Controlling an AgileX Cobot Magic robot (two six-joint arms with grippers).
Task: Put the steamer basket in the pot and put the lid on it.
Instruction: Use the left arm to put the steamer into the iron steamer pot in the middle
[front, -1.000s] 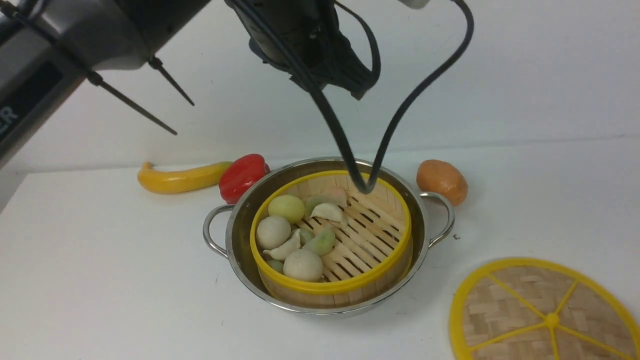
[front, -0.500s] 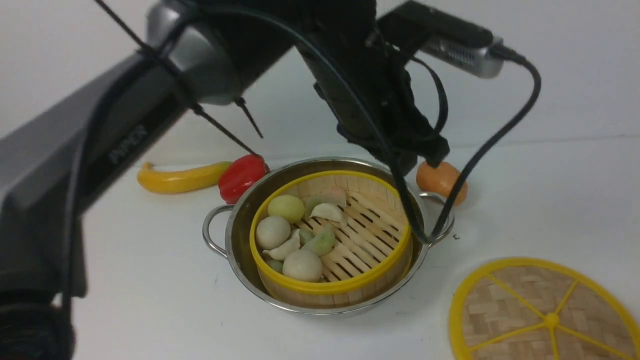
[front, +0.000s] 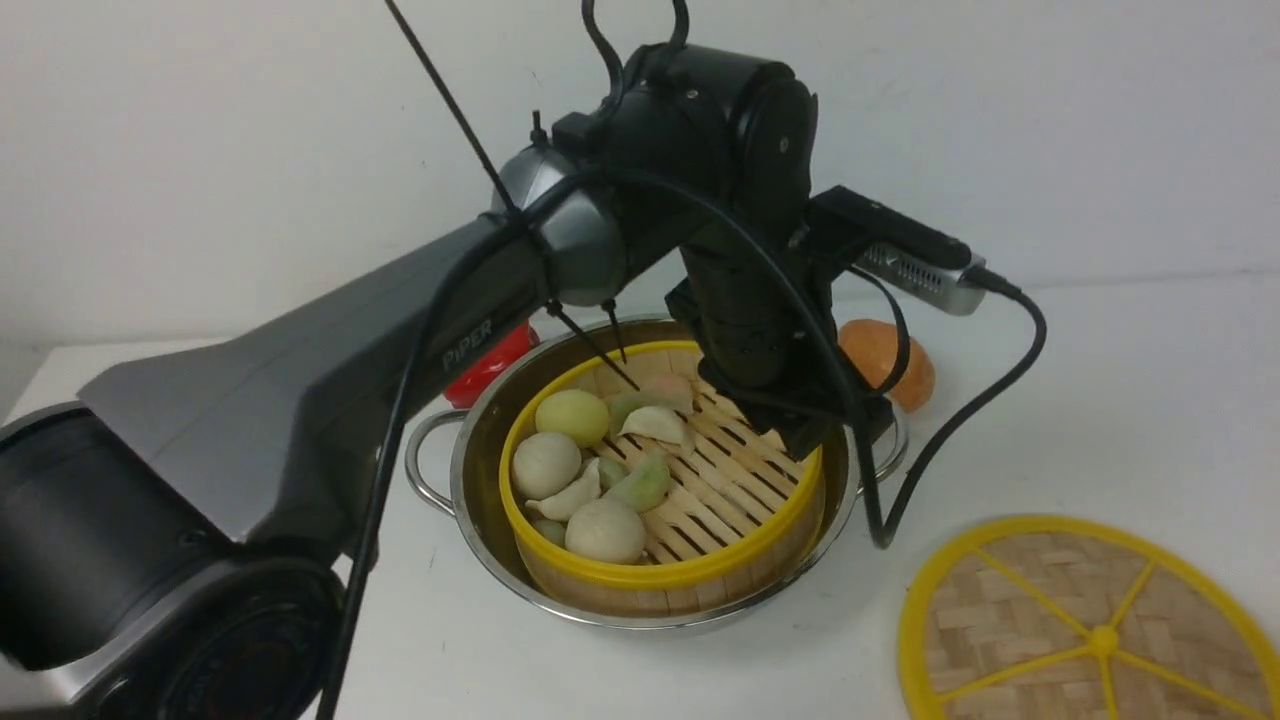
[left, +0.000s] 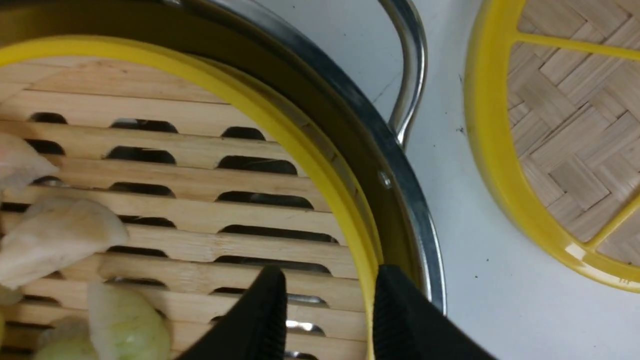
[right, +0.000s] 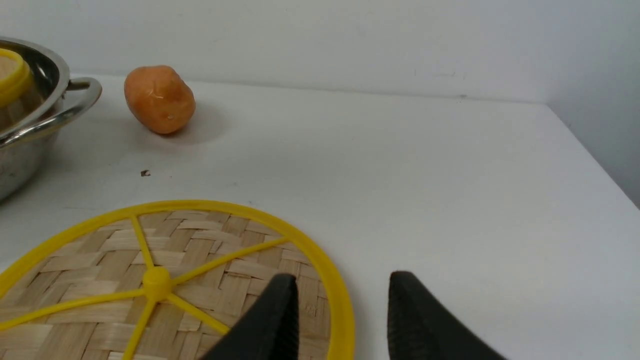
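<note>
The steamer basket (front: 660, 575), with pale buns and dumplings (front: 590, 470) on its slatted floor, sits inside the steel pot (front: 468, 470). My left gripper (front: 820, 440) is open over the basket's far right rim. In the left wrist view the left gripper (left: 330, 280) has one finger over the slats (left: 200, 200) and the other between the yellow rim (left: 300, 145) and the pot wall (left: 400, 200). The lid (front: 1090, 630) lies flat on the table at the front right. My right gripper (right: 342, 282) is open, its fingers pointing level, well above the lid.
An orange potato-like toy (front: 890, 360) lies behind the pot's right handle; it also shows in the right wrist view (right: 160, 100). A red pepper (front: 490, 365) peeks out behind the left arm. The left wrist's cable hangs between pot and lid. The table's right edge is near.
My left arm has swung down from above and lowered its open gripper onto the basket's far right rim. Basket, pot and lid have not moved.
</note>
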